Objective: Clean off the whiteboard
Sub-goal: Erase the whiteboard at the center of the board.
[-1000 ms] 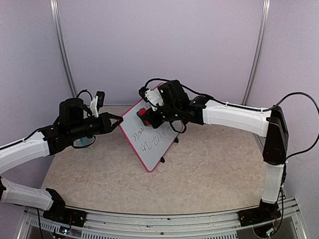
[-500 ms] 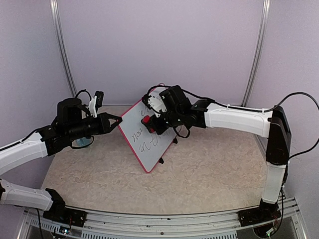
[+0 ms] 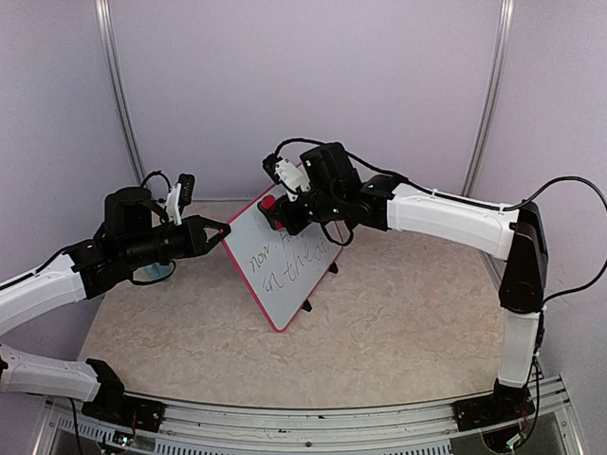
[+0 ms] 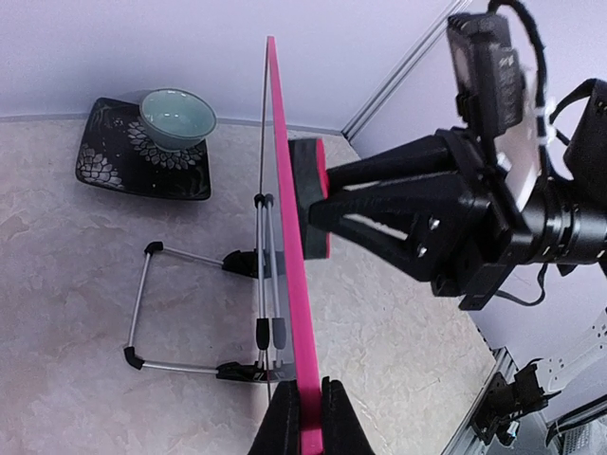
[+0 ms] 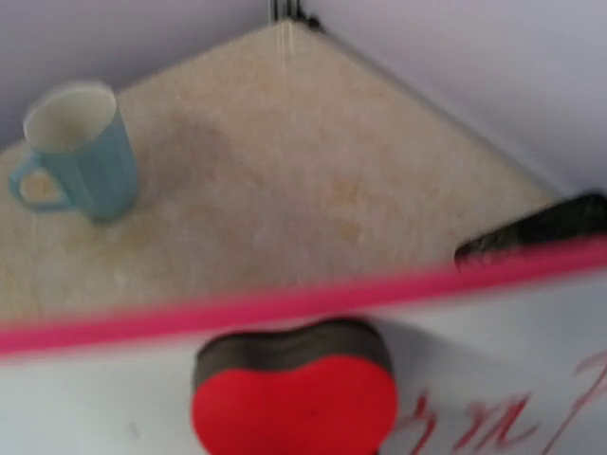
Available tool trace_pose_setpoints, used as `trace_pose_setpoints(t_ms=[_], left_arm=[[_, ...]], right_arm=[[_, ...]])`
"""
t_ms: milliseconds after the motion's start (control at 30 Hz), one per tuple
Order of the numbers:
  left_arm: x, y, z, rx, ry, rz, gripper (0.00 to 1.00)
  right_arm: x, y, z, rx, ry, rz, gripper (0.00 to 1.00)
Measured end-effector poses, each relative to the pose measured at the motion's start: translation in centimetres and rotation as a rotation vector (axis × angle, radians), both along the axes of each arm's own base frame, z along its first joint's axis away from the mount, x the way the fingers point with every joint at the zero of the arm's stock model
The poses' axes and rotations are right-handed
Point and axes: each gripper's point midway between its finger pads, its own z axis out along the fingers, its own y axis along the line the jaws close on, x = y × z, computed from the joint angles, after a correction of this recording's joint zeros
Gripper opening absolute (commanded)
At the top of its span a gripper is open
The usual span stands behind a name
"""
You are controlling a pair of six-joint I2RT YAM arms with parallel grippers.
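The whiteboard (image 3: 285, 270) has a pink-red frame and leans on a wire stand, with dark handwriting across its middle. My left gripper (image 3: 226, 230) is shut on its left frame edge; in the left wrist view the jaws (image 4: 305, 417) pinch the pink edge (image 4: 289, 237). My right gripper (image 3: 277, 214) is shut on a red eraser (image 3: 268, 203) with a dark pad. It presses the eraser flat against the board near the top edge. In the right wrist view the eraser (image 5: 294, 403) sits just below the pink frame (image 5: 285, 303), with writing to its right.
A black patterned plate (image 4: 114, 166) holding a pale green bowl (image 4: 177, 116) lies behind the board at the left. A light blue mug (image 5: 81, 152) stands on the table beyond the board. The wire stand (image 4: 180, 313) spreads behind the board.
My right gripper has moved the eraser from the board's upper middle up and left to near the top edge. My left gripper keeps its hold on the frame.
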Motion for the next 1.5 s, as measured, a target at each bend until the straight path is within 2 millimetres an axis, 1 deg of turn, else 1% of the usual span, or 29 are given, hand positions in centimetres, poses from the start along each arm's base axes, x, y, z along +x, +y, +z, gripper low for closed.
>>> trace_pose_setpoints(t_ms=[33, 200, 267, 300, 333, 467, 533, 600, 700, 767, 867, 933, 1000, 1100, 1200, 1333, 1500], left_arm=[[0.0, 0.0, 0.0, 0.001, 0.0, 0.003, 0.0], [0.3, 0.5, -0.4, 0.015, 0.01, 0.026, 0.0], [0.3, 0.5, -0.4, 0.017, 0.01, 0.025, 0.0], [0.3, 0.5, -0.4, 0.017, 0.009, 0.025, 0.0], [0.3, 0.5, -0.5, 0.018, 0.009, 0.025, 0.05], [0.3, 0.4, -0.4, 0.016, 0.01, 0.021, 0.27], [0.1, 0.2, -0.4, 0.01, 0.011, 0.007, 0.34], [-0.1, 0.0, -0.3, 0.007, 0.01, -0.004, 0.4], [-0.2, -0.1, 0.0, 0.0, 0.007, -0.014, 0.47], [-0.1, -0.2, 0.6, -0.005, -0.002, -0.018, 0.52], [0.2, -0.5, 1.9, -0.016, -0.024, -0.024, 0.57], [0.7, -0.9, 2.5, -0.019, -0.034, -0.025, 0.59], [1.3, -1.2, 2.6, -0.013, -0.034, -0.022, 0.61], [2.2, -1.4, 1.9, 0.008, -0.025, -0.004, 0.63], [3.0, -1.5, 1.0, 0.035, -0.011, 0.016, 0.61], [3.9, -1.9, -0.1, 0.066, 0.004, 0.024, 0.52], [4.3, -2.2, -1.2, 0.087, 0.025, 0.022, 0.32]], right_arm=[[-0.1, -0.1, -0.8, -0.008, 0.008, 0.001, 0.0], [-1.4, -1.5, -6.0, -0.083, 0.08, 0.005, 0.0], [-1.8, -2.0, -7.2, -0.104, 0.101, 0.004, 0.0], [-1.8, -2.2, -7.5, -0.108, 0.105, 0.003, 0.0], [-1.8, -2.2, -7.5, -0.108, 0.104, 0.003, 0.0], [-1.9, -2.2, -7.3, -0.108, 0.105, 0.006, 0.0], [-1.9, -2.1, -7.1, -0.108, 0.108, 0.01, 0.0], [-1.8, -1.9, -6.3, -0.097, 0.102, 0.015, 0.0], [-1.3, -1.1, -4.1, -0.063, 0.072, 0.02, 0.0], [-1.0, -0.8, -2.2, -0.035, 0.046, 0.021, 0.0], [-0.8, -0.4, 0.0, 0.0, 0.015, 0.022, 0.0], [-0.7, -0.3, 0.7, 0.012, 0.003, 0.021, 0.0], [-0.6, -0.3, 0.9, 0.014, 0.0, 0.021, 0.0], [-0.6, -0.3, 0.5, 0.006, 0.004, 0.02, 0.0], [-0.6, -0.5, -0.6, -0.012, 0.014, 0.015, 0.0], [-0.8, -1.0, -2.9, -0.051, 0.044, 0.011, 0.0], [-1.1, -1.6, -5.6, -0.092, 0.077, 0.009, 0.0]])
